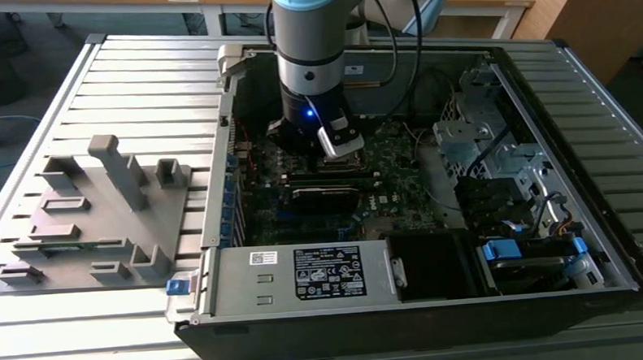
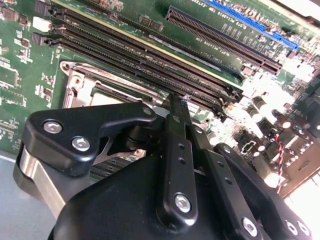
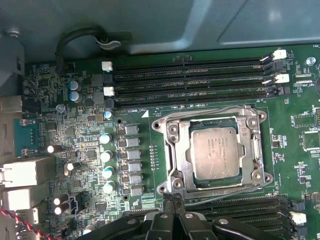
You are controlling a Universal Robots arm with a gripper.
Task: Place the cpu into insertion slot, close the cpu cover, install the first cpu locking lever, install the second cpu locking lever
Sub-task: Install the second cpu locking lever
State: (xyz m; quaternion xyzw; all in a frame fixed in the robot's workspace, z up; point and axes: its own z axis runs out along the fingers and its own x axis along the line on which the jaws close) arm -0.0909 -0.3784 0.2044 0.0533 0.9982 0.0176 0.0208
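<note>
We observed the cpu (image 3: 215,152) seated in the insertion slot (image 3: 178,150), framed by the cpu cover (image 3: 256,148). The gripper (image 3: 172,199) hovered just beside the socket edge, fingers pressed together, holding nothing.

In the exterior view the arm (image 1: 314,58) stands over the motherboard and hides the insertion slot beneath it, and the arm's upper part is cut off by the picture's edge. In the second wrist view the black gripper (image 2: 176,107) covers most of the cpu cover (image 2: 82,82), leaving one corner of the silver frame showing. In the first wrist view the gripper's body runs off the picture's edge, so whether its jaws are parted or closed cannot be told.
</note>
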